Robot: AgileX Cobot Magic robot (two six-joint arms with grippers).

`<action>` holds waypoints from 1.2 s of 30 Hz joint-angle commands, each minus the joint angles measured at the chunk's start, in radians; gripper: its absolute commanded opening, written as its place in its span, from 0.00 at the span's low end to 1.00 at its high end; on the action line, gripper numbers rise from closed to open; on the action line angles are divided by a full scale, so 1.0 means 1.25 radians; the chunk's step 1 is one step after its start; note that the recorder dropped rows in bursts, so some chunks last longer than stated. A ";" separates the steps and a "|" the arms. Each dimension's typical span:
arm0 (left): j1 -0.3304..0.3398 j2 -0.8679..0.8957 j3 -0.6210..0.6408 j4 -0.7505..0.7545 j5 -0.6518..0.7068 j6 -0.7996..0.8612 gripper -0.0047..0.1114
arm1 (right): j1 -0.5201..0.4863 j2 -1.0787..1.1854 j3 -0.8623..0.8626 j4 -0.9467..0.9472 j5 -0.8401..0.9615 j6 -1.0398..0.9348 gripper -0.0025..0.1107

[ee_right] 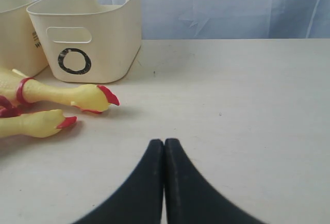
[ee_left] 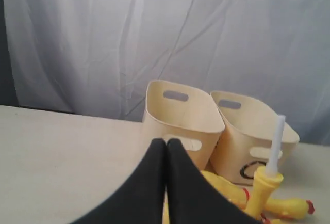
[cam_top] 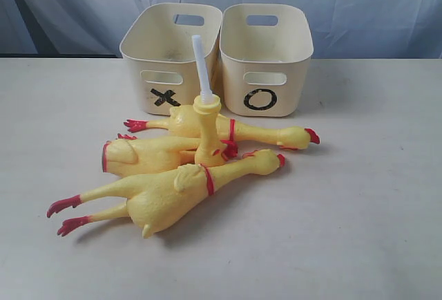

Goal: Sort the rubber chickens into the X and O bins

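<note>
Left gripper (ee_left: 165, 142) jaws pressed together, held nothing. Right gripper (ee_right: 164, 142) same. Chickens (cam_top: 166, 196) lay piled on table (cam_top: 359, 231), just before X bin (cam_top: 181, 101) and O bin (cam_top: 291, 87), outside both.

A pale, off-white desk (cam_top: 373, 231) fills the foreground (matte, with a few faint specks). Behind it hangs a wrinkled, light blue-grey curtain (cam_top: 359, 3), evenly lit, darker at the far left edge.

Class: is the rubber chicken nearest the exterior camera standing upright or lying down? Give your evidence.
Lying down: the nearest rubber chicken stretches flat along the table, red feet at one end, head at the other.
</note>
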 commanded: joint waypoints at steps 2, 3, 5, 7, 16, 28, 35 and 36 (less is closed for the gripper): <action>-0.001 0.114 -0.053 -0.093 0.102 0.207 0.04 | 0.002 -0.003 0.002 -0.002 -0.005 0.000 0.01; -0.001 0.137 -0.063 -0.104 0.125 0.246 0.04 | 0.002 -0.003 0.002 -0.002 -0.002 0.000 0.01; -0.001 0.179 -0.072 -0.133 0.153 0.317 0.08 | 0.002 -0.003 0.002 -0.002 -0.004 0.000 0.01; -0.001 0.211 -0.073 -0.169 0.171 0.383 0.13 | 0.002 -0.003 0.002 -0.002 -0.004 0.000 0.01; -0.001 0.351 -0.073 -0.470 0.299 0.849 0.52 | 0.002 -0.003 0.002 -0.002 -0.004 0.000 0.01; -0.001 0.529 -0.073 -0.584 0.316 0.945 0.66 | 0.002 -0.003 0.002 -0.002 -0.006 0.000 0.01; -0.001 0.627 -0.073 -0.652 0.317 1.101 0.66 | 0.002 -0.003 0.002 -0.002 -0.006 0.000 0.01; -0.001 0.645 -0.073 -0.672 0.317 1.137 0.66 | 0.002 -0.003 0.002 -0.002 -0.006 0.000 0.01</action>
